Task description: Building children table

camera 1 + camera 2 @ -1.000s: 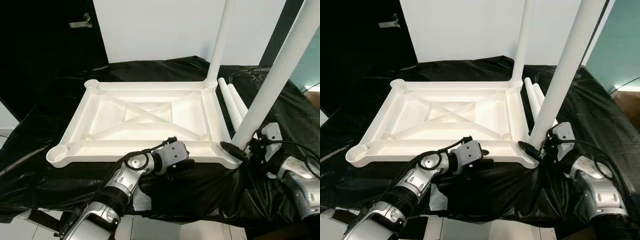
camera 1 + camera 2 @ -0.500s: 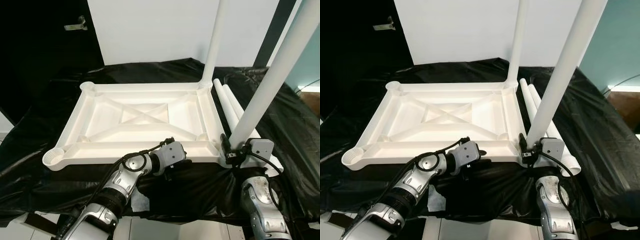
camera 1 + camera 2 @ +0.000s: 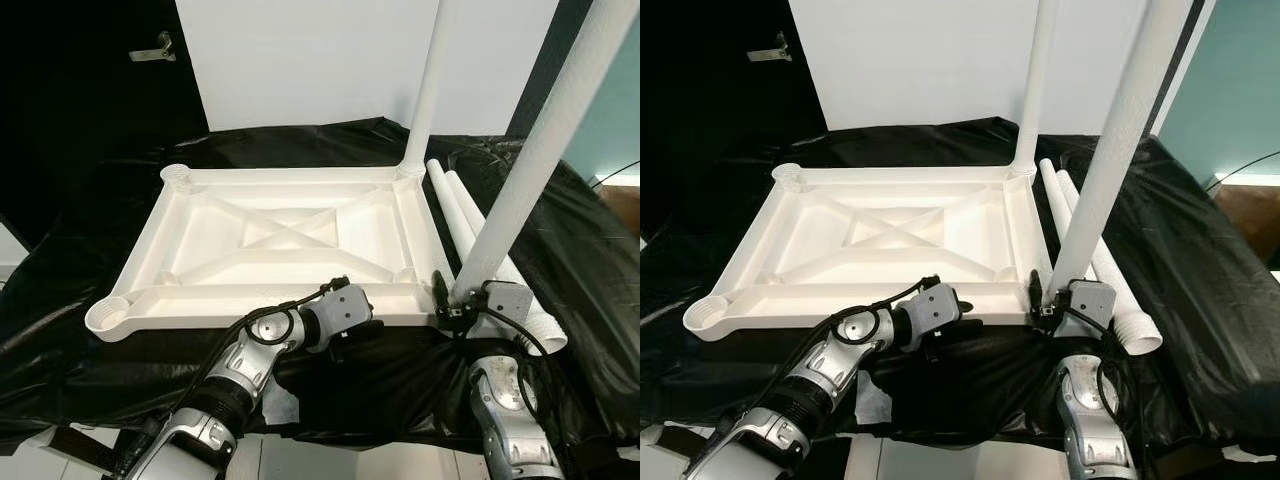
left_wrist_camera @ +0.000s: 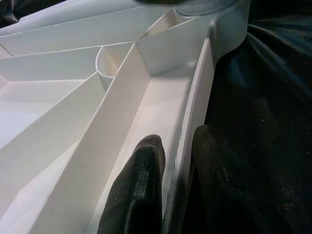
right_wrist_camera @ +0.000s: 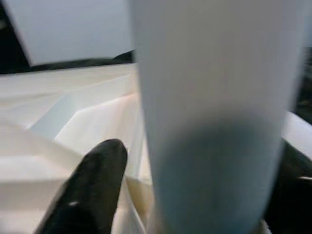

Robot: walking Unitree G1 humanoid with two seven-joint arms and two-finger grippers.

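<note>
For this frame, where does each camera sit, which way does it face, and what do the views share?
Head eyes: look forward and down on the upturned white plastic tabletop, both silver arms low in view.
Left wrist: looks along the left gripper, jaws astride the tabletop's near rim.
Right wrist: looks along the right gripper, open around the upright white tube leg.
Shared: tabletop and leg.
</note>
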